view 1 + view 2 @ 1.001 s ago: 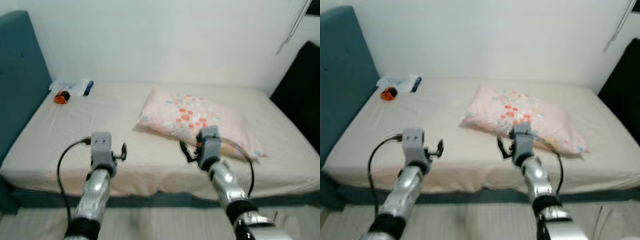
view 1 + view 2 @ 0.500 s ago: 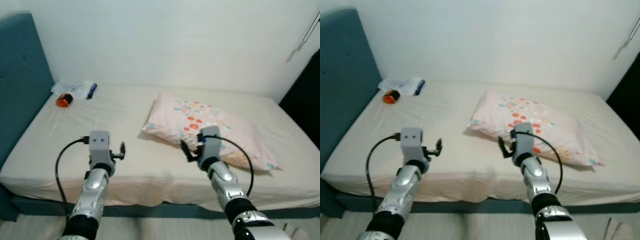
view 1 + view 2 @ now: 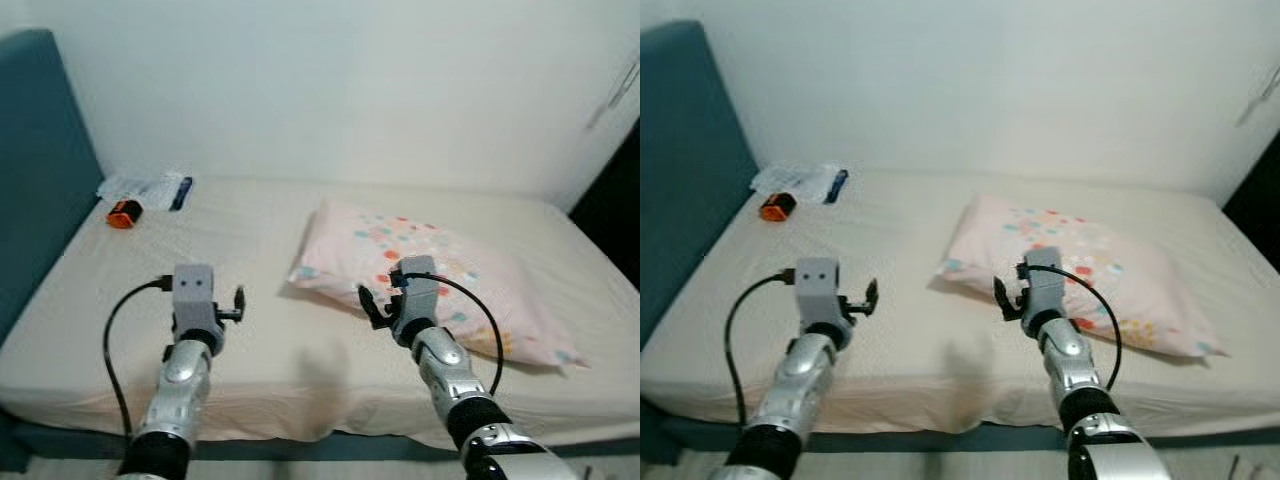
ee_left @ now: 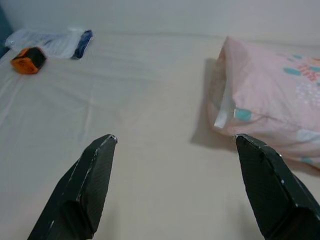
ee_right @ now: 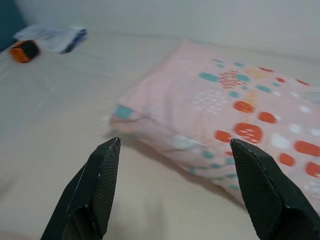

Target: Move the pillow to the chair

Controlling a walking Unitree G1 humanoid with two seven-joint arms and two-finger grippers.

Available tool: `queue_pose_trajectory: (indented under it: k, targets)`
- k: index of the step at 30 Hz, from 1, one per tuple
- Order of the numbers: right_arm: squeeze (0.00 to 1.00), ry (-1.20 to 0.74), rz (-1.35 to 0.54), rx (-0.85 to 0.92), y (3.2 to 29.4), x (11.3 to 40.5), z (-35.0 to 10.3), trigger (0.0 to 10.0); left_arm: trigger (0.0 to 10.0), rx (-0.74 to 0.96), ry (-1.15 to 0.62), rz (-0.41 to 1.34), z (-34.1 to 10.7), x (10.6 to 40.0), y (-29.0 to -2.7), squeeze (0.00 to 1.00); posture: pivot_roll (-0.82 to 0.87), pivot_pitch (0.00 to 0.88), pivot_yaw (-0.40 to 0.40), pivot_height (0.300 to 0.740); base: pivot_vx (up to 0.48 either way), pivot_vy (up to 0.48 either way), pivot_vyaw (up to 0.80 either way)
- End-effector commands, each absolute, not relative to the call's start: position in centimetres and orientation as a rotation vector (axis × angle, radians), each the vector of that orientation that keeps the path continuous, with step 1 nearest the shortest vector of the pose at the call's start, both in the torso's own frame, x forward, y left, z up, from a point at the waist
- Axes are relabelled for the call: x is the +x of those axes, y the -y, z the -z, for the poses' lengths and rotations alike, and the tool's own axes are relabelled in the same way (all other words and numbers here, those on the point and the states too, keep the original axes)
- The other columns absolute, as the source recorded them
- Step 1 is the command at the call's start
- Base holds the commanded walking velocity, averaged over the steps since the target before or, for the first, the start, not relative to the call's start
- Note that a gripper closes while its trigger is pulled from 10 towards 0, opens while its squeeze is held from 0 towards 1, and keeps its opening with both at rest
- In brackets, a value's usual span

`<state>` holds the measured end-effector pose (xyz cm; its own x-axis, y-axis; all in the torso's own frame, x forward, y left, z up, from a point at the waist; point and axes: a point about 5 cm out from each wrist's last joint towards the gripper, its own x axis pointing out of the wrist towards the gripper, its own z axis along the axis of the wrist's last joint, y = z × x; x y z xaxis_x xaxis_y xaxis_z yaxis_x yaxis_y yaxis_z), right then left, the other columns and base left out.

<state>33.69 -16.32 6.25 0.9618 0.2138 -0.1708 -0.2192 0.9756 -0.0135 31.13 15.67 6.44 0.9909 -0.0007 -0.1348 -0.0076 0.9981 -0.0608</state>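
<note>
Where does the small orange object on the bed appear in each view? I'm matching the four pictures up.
Left eye view: orange object, far left, near the headboard.
Right eye view: far left.
Left wrist view: upper-left corner.
Right wrist view: upper-left corner, blurred.
Shared landmark: the clear packet with a blue edge just beyond it.

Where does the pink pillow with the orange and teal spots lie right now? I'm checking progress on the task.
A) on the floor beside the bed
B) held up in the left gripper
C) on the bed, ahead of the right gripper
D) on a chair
C: the pink pillow with the orange and teal spots lies flat on the beige bed sheet, just beyond the right gripper, whose jaws stand open and hold nothing.
</note>
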Motion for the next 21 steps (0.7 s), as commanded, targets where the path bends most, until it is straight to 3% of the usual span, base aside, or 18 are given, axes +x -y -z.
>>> queue_pose_trajectory:
  k: [1, 21]
  targets:
    - [0.0, -0.188, -0.191, -0.032, 17.08, 33.59, -6.02, 10.0, 10.0, -0.062, -0.144, 0.019, -6.23, 31.07, -14.97, 0.0, -0.03, 0.0, -0.066, 0.74, 0.285, 0.0, 0.0]
    - [0.0, -0.213, -0.183, -0.04, 17.02, 33.58, -5.76, 10.0, 10.0, -0.066, -0.141, 0.027, -6.27, 30.89, -14.75, 0.0, -0.03, 0.0, -0.065, 0.74, 0.253, 0.0, 0.0]
